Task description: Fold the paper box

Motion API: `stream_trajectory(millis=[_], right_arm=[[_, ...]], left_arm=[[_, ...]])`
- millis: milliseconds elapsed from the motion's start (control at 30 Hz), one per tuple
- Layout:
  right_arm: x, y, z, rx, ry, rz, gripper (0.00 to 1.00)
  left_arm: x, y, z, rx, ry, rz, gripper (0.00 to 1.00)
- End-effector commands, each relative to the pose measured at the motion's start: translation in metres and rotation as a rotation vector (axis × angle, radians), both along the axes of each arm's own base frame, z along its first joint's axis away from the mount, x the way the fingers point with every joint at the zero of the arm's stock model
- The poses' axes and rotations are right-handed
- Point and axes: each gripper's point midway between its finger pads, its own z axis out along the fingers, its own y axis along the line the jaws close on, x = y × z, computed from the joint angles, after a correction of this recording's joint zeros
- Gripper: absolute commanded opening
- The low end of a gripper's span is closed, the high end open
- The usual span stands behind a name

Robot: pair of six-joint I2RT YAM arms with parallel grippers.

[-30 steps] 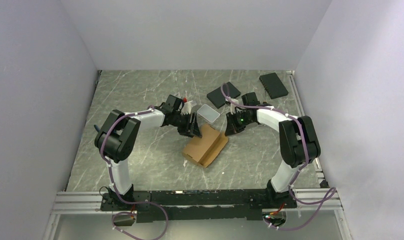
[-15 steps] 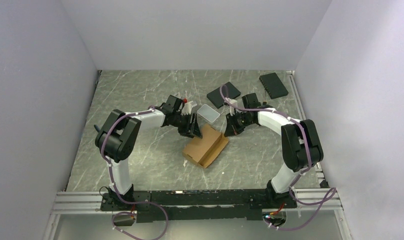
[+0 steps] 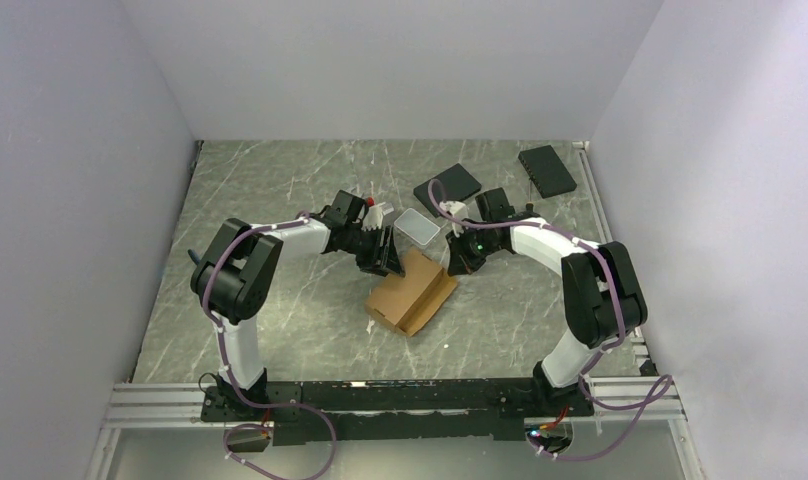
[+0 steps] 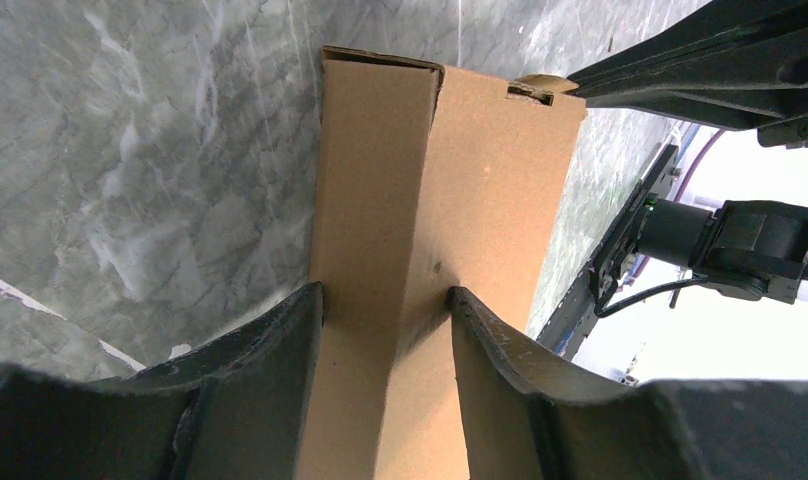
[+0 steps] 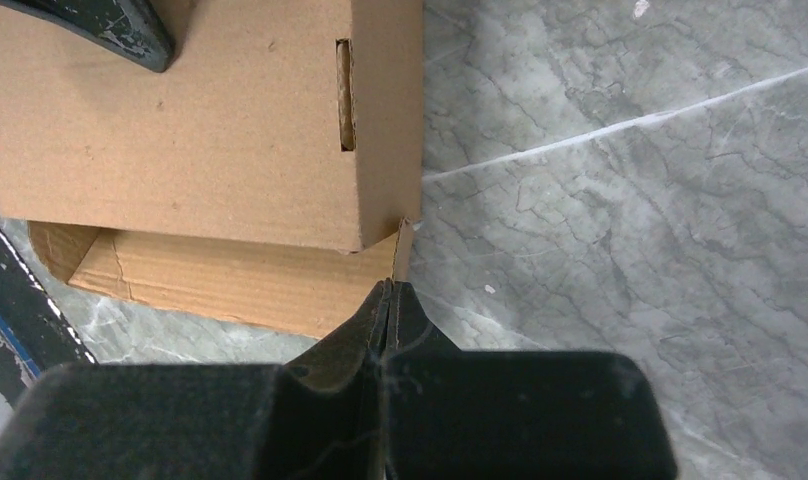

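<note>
The paper box (image 3: 412, 290), brown corrugated cardboard and partly folded, lies at mid-table between both arms. My left gripper (image 3: 385, 255) is at its far-left end. In the left wrist view a folded cardboard panel (image 4: 380, 200) fills the gap of the left gripper (image 4: 385, 295), and both fingers (image 4: 270, 350) press against it. My right gripper (image 3: 458, 262) is at the box's far-right corner. In the right wrist view the right gripper (image 5: 390, 290) has its jaws together, tips touching the thin edge of a small flap (image 5: 404, 245) below the slotted box wall (image 5: 230, 130). Whether that flap is pinched is unclear.
Two black flat slabs (image 3: 447, 188) (image 3: 547, 170) lie at the back right. A translucent white case (image 3: 417, 226) sits just behind the box, between the two grippers. The grey marble table (image 3: 280, 300) is walled on three sides.
The right gripper has closed its jaws and shifted slightly left toward the box's corner. The left arm and the box have stayed put.
</note>
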Motion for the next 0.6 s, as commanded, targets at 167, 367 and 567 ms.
stream_trajectory(millis=[167, 367, 567], right_arm=[[-0.006, -0.001, 0.004, -0.013, -0.026, 0.046, 0.0], [-0.011, 0.001, 0.005, -0.018, -0.048, 0.083, 0.0], [-0.014, 0.005, 0.004, -0.039, -0.071, 0.115, 0.0]], left_arm=[[-0.008, 0.017, -0.03, 0.096, 0.047, 0.018, 0.54], [-0.008, 0.017, -0.03, 0.098, 0.048, 0.014, 0.54], [-0.009, 0.016, -0.029, 0.093, 0.047, 0.005, 0.54]])
